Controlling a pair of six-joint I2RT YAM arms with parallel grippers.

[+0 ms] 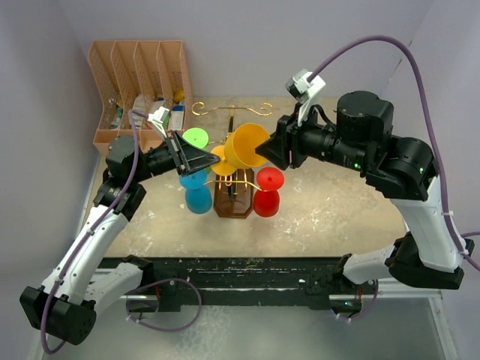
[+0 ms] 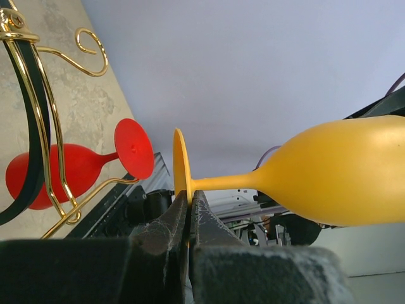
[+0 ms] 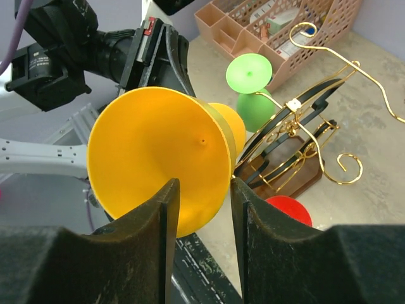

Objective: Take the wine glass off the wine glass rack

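A yellow wine glass (image 1: 247, 146) hangs level in the air above the wine glass rack (image 1: 234, 196), a gold wire stand on a dark brown base. My left gripper (image 1: 214, 161) is shut on the edge of the glass's foot disc, as the left wrist view shows (image 2: 188, 199); there the stem and bowl (image 2: 342, 171) run off to the right. My right gripper (image 1: 264, 150) is open at the bowl's mouth. In the right wrist view its fingers (image 3: 202, 183) straddle the lower rim of the bowl (image 3: 158, 152) without closing on it.
A red glass (image 1: 268, 191), a blue glass (image 1: 198, 193) and a green glass (image 1: 196, 138) are at the rack. A peach slotted organiser (image 1: 139, 82) stands at the back left. Gold curled arms (image 1: 232, 110) stick out behind the rack.
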